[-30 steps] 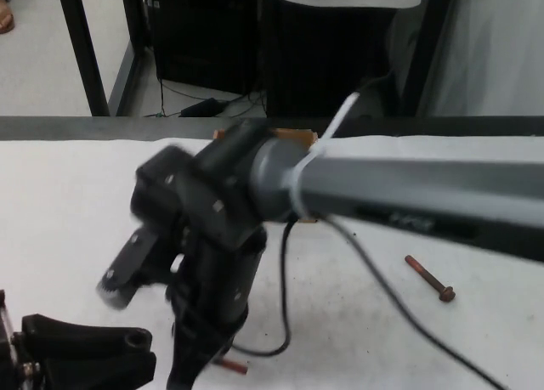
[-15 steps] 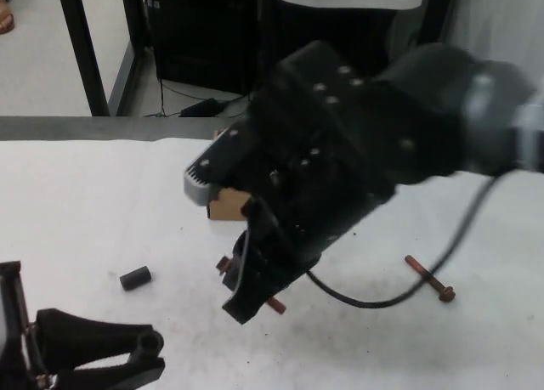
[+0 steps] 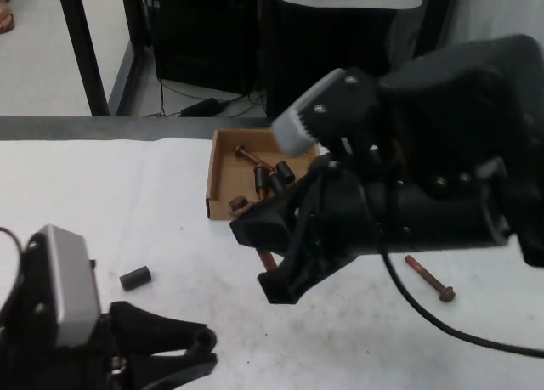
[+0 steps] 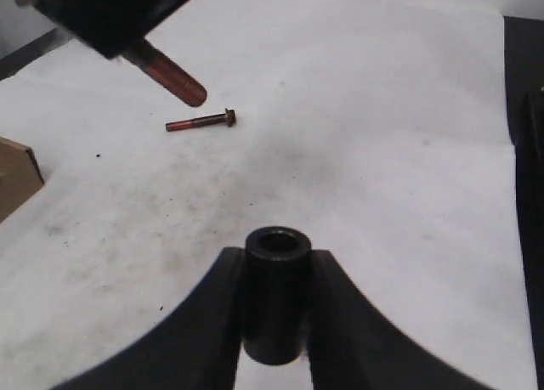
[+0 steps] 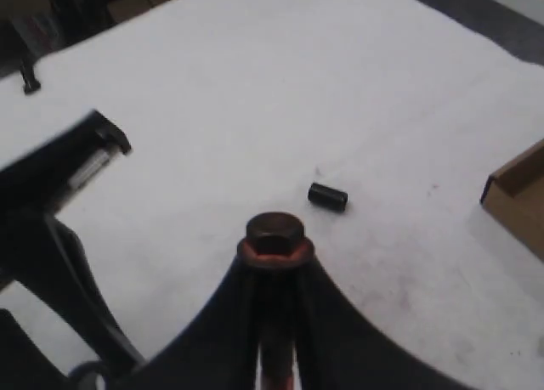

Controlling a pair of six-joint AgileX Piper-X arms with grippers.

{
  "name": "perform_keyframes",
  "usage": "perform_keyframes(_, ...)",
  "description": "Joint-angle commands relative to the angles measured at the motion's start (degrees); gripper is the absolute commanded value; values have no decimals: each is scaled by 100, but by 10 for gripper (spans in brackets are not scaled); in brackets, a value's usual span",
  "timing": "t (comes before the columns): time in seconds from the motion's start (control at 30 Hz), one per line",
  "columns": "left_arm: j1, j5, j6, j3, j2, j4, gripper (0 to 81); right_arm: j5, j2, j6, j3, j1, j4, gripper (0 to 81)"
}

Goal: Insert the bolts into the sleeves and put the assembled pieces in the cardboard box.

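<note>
**ALIGNING THE BOLT SHANK WITH THE SLEEVE BORE**

You are holding both halves of one assembly clear of the bench. The left gripper (image 4: pixel 276 309) is clamping a black cylindrical sleeve (image 4: pixel 276 296) between its two fingers, with one open end of the bore showing toward the wrist camera. The right gripper (image 5: pixel 276 275) is clamping a copper-red hex-flange bolt (image 5: pixel 274 237) just under its head, so the shank is projecting out beyond the fingers.

The relation you are working to is tip to bore. In the left wrist view the bolt (image 4: pixel 170 70) is showing its threaded tip, which is hanging above the white bench (image 4: pixel 382 152). The tip is well apart from the sleeve mouth and off to one side of the bore axis. The shank is slanting down toward the sleeve's side, but the two long axes are not lying in one line. In the high view the right gripper (image 3: pixel 285 258) is sitting farther forward than the left gripper and to its right.

The coming move is probably calling for swinging the shank into line with the bore first, then closing the gap along that axis. A skewed approach is likely to catch the tip on the sleeve rim.

A second loose bolt (image 3: pixel 429 278) and a second loose sleeve (image 3: pixel 135 278) are lying on the bench, well apart from each other. The brown cardboard box (image 3: pixel 223 182) near the far edge is holding assembled pieces.
</note>
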State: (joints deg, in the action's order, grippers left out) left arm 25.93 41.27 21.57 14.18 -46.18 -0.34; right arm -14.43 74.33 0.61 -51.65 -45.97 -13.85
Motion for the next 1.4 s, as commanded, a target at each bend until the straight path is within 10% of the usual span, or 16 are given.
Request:
perform_keyframes(0.0,204,48,-254,22,-302,-680,8,-46,-380,-351,435,24,902,3)
perform_keyframes(0.4,625,-101,-1137,22,-1361,-1924,8,5,-604,-1266,1232,31,2787,3)
perform_keyframes(1.37,625,-507,-3577,22,-1359,-2911,8,-394,-773,-1461,1247,31,2713,3)
